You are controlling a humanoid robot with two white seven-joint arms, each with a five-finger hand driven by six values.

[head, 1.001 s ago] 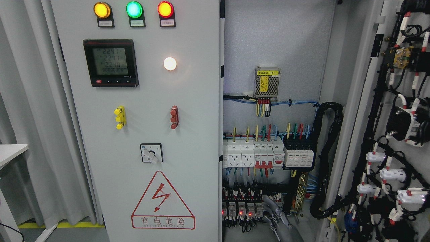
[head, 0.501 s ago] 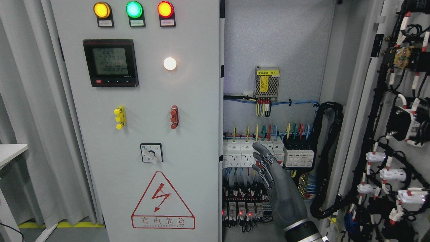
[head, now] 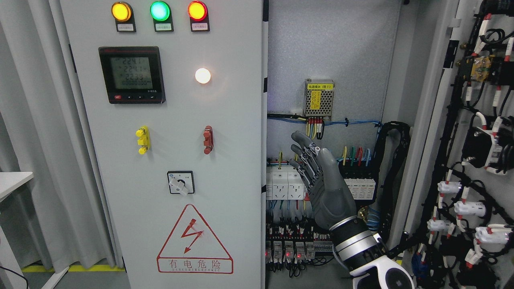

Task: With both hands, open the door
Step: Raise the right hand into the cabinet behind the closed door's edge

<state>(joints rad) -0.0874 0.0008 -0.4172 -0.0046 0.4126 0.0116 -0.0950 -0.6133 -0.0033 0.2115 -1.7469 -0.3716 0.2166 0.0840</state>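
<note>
Reaching up inside the open cabinet [head: 329, 48], right robot hand [head: 317, 176] with fingers extended, grasping nothing, beside closed left door [head: 168, 160].

Right hand [head: 321, 180] raised inside open cabinet bay, fingers [head: 302, 141] extended and spread, holding nothing, palm edge toward closed left door [head: 168, 160]. Door edge just left of fingertips, not touching. Breaker row [head: 287, 182] behind hand. Power supply [head: 319, 97] above it. Swung-open right door [head: 478, 140] well right of hand.
</note>
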